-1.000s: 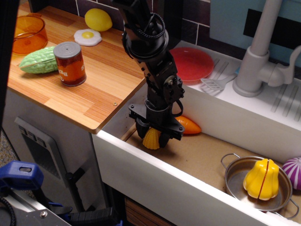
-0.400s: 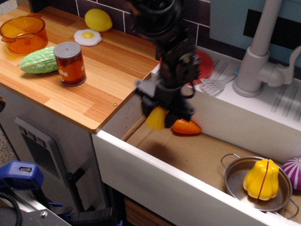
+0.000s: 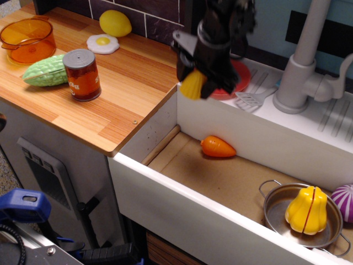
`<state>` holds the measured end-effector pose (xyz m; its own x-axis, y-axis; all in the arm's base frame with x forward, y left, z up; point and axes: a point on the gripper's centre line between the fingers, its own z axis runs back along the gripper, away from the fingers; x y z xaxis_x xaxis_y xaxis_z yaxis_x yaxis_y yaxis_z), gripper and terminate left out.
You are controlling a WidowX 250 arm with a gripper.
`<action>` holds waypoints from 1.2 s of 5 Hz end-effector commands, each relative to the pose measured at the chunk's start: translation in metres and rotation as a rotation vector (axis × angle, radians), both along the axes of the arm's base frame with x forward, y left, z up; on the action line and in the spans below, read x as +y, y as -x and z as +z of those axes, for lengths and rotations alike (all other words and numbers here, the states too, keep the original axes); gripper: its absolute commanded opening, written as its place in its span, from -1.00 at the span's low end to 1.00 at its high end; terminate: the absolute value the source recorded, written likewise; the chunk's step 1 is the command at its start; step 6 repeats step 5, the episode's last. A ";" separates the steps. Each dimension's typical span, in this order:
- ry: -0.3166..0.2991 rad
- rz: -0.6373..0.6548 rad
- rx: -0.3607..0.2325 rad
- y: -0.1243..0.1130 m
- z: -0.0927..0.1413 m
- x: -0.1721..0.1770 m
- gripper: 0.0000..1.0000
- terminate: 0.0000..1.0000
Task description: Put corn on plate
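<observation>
The small yellow ribbed plastic toy corn piece (image 3: 193,85) hangs in the air, tilted, its wide, rounded end down, above the sink's left rear corner beside the wooden counter's right edge. The flat round red plastic plate (image 3: 236,77) lies level on the sink's back ledge, just right of the corn, partly hidden.

corn (image 3: 193,85) in gripper (image 3: 194,83), at plate's (image 3: 239,77) 9 o'clock edge | carrot (image 3: 217,147) in sink at corn's 6 o'clock | squash (image 3: 306,210) in pan (image 3: 276,207)
</observation>
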<state>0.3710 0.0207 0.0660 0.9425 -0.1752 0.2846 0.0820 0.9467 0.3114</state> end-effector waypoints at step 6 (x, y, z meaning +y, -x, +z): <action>0.101 -0.188 -0.141 -0.056 0.013 0.010 1.00 1.00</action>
